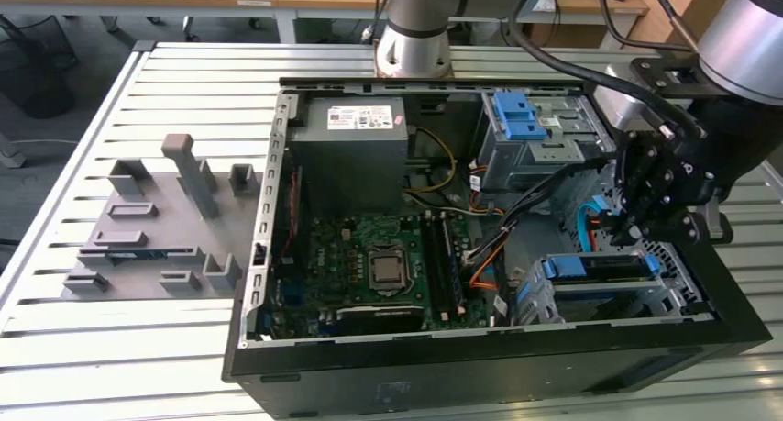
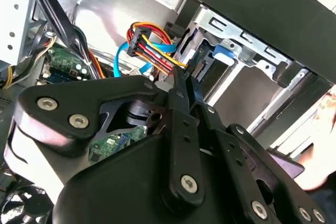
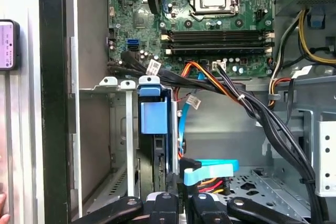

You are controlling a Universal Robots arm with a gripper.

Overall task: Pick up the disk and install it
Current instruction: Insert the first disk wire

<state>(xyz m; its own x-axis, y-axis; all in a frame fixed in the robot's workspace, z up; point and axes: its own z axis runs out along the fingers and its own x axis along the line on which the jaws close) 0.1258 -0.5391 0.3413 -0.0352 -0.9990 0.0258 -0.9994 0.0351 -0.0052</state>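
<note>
The disk is seated edge-on in the drive cage at the case's front corner. The hand is positioned directly above it, fingers down at the cable plugs; what they hold, if anything, cannot be told. Installation appears essentially complete.

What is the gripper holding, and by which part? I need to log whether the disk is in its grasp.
It cannot be told what, if anything, it is holding, though it is not carrying the disk. The gripper is down at the cable plugs beside the disk, which stands in its cage.
</note>
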